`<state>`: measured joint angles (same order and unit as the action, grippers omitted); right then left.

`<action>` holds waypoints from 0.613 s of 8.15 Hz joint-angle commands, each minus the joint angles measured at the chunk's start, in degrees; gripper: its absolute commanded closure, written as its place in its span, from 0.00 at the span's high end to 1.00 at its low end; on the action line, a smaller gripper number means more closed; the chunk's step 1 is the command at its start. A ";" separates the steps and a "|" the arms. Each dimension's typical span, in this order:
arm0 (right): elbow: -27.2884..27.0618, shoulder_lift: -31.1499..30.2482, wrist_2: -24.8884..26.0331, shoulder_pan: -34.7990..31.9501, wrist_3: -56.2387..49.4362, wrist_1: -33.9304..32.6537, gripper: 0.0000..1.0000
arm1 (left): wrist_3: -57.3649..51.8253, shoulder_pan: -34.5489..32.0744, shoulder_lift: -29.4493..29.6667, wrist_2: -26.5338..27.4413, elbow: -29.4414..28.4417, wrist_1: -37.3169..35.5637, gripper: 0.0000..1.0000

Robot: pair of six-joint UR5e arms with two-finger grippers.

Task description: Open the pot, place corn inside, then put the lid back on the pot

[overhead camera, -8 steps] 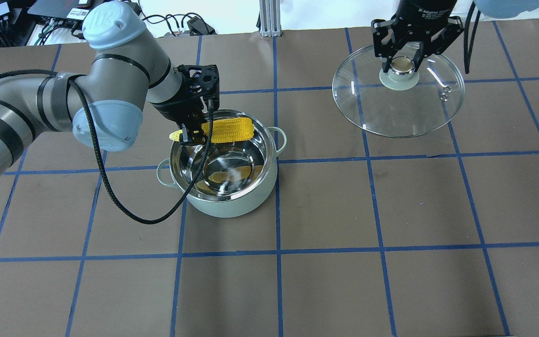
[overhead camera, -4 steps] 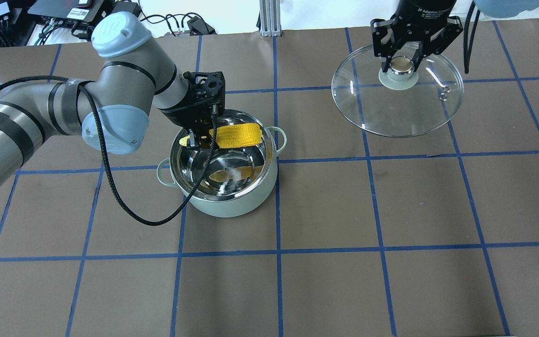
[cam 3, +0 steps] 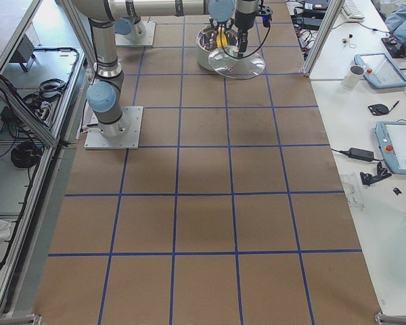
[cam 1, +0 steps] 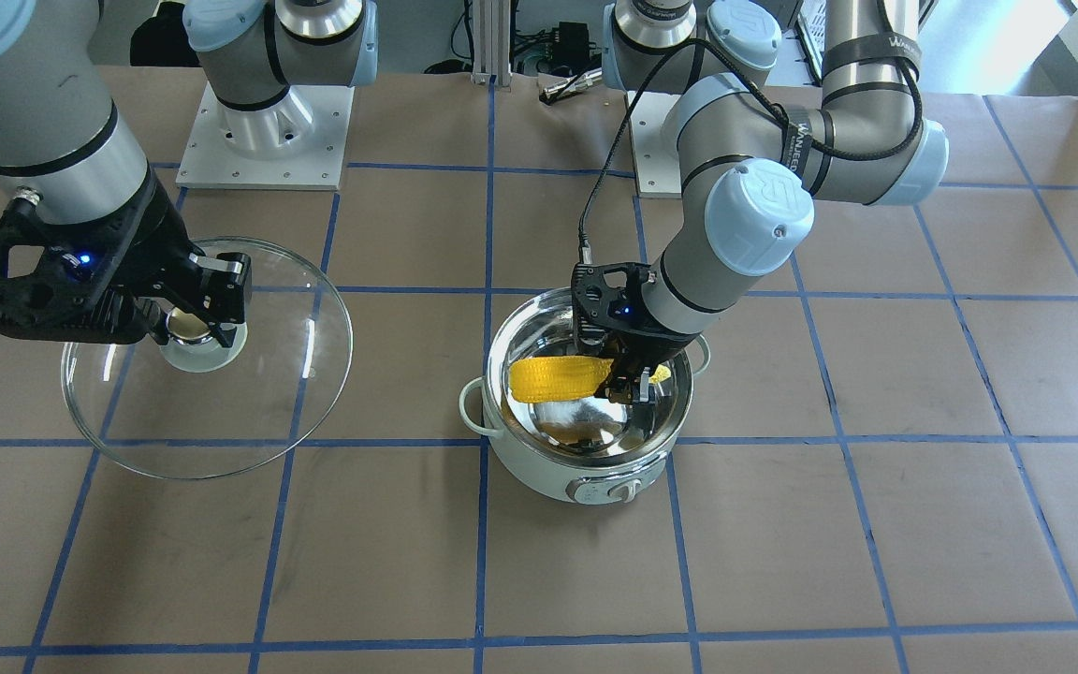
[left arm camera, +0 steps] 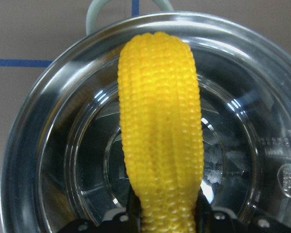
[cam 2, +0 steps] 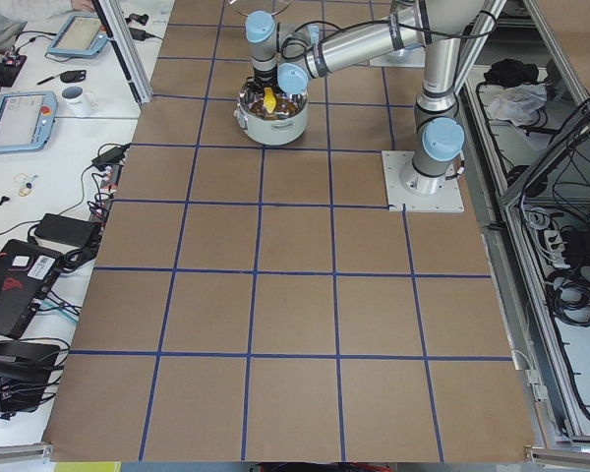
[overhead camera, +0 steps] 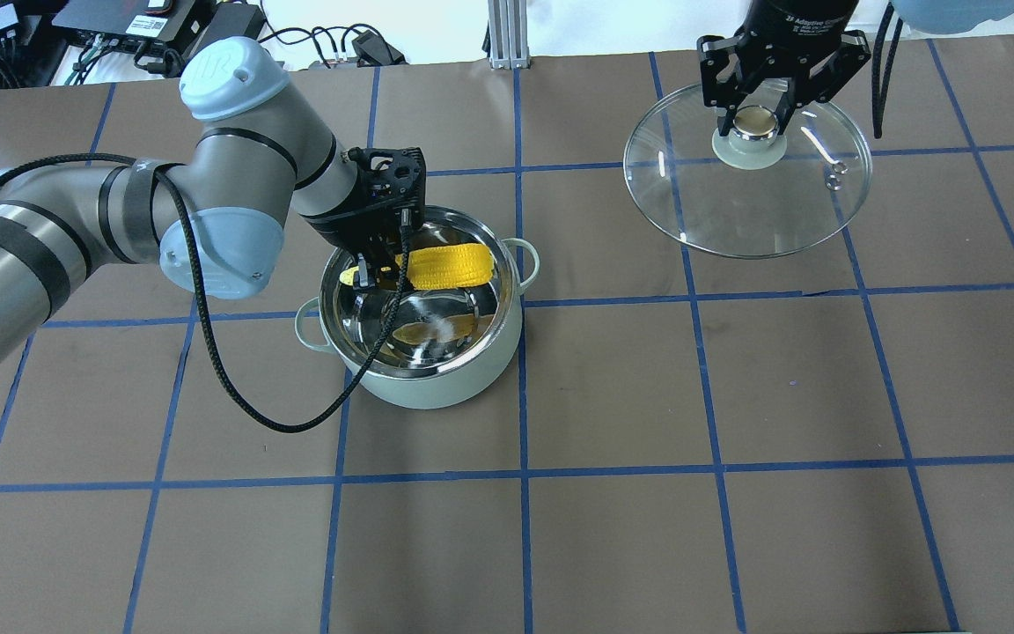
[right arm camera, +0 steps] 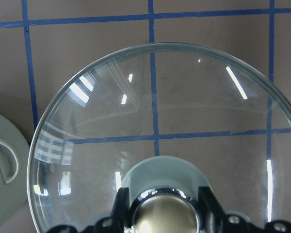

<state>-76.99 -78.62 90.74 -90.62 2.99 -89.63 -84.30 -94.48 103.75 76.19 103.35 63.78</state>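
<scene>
The pale mint pot (overhead camera: 437,387) stands open, left of the table's centre, its control panel facing away from the robot (cam 1: 606,489). My left gripper (overhead camera: 375,269) is shut on the pointed end of the yellow corn (overhead camera: 450,266) and holds it level inside the pot's rim, above the steel floor. The left wrist view shows the corn (left arm camera: 160,131) over the pot's interior (left arm camera: 53,160). My right gripper (overhead camera: 755,123) is shut on the ball knob of the glass lid (overhead camera: 753,211), far right of the pot. The lid also shows in the front view (cam 1: 221,412) and the right wrist view (right arm camera: 184,107).
The table is brown paper with a blue tape grid. A black cable (overhead camera: 278,423) loops from my left wrist down past the pot's near left side. The two arm bases (cam 1: 263,140) stand at the robot's edge of the table.
My left gripper has carried the corn to the right and lower, from across the pot's far rim to inside it. The right gripper and lid have barely moved.
</scene>
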 commanded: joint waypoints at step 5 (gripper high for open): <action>0.00 -0.04 -0.04 -0.17 0.00 -0.11 0.11 | 5.19 0.00 0.49 0.53 0.10 -2.26 1.00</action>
<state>-76.99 -78.66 90.70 -90.65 2.99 -89.76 -80.41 -94.48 105.21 76.38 103.47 61.02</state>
